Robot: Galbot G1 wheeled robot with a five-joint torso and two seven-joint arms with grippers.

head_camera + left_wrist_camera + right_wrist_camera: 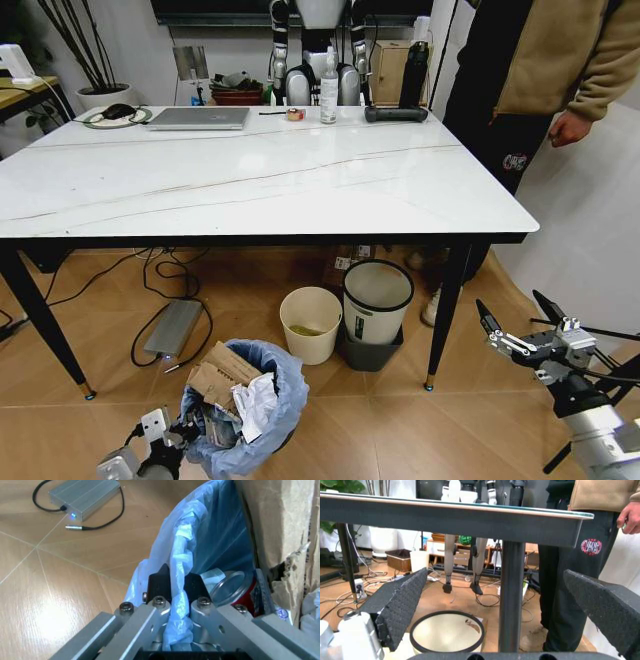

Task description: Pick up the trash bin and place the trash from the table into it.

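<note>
The trash bin [262,425], lined with a crinkled light-blue bag, is low in front of the table [300,180], at my left. It holds torn brown cardboard [225,375], crumpled white paper [258,402] and a crushed red can [240,590]. My left gripper [170,435] is at the bin's near left side. In the left wrist view the left gripper [178,587] is shut on the bag-covered rim [182,558], with black fingertips [162,581] on either side of it. My right gripper [515,325] hangs open low at the right, past the table's front right leg [445,310]. Its textured pads [402,603] stand far apart.
Under the table stand a cream bucket [310,322] and a white bin with a black rim [376,300]. A grey box with cables [173,328] lies on the floor at the left. At the tabletop's far edge sit a laptop [198,118], a spray bottle [329,90] and a black bottle [413,75].
</note>
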